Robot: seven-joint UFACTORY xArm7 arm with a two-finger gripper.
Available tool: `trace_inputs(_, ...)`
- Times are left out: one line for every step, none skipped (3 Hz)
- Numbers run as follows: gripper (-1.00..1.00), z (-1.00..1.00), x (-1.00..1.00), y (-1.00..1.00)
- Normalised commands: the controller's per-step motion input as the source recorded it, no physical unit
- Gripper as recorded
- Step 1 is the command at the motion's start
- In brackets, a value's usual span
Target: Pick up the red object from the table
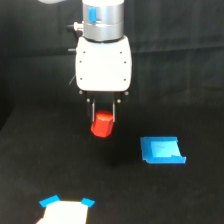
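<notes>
The red object (102, 125), a small red-orange stubby cylinder, sits between the two thin fingers of my gripper (103, 119), just below the white gripper body. The fingers close against its sides, so the gripper is shut on it. The block appears lifted a little above the black table (60, 170); I cannot tell the exact height. The arm hangs straight down from the top of the exterior view.
A flat blue square piece (161, 150) lies on the table toward the exterior view's right of the gripper. A white shape with blue corners (66, 210) sits at the bottom edge, toward the left.
</notes>
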Motion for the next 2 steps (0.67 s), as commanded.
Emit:
trace_inputs(-1.00,-0.25,-0.08,0.12)
trace_inputs(-0.87,0.26,-0.28,0.14)
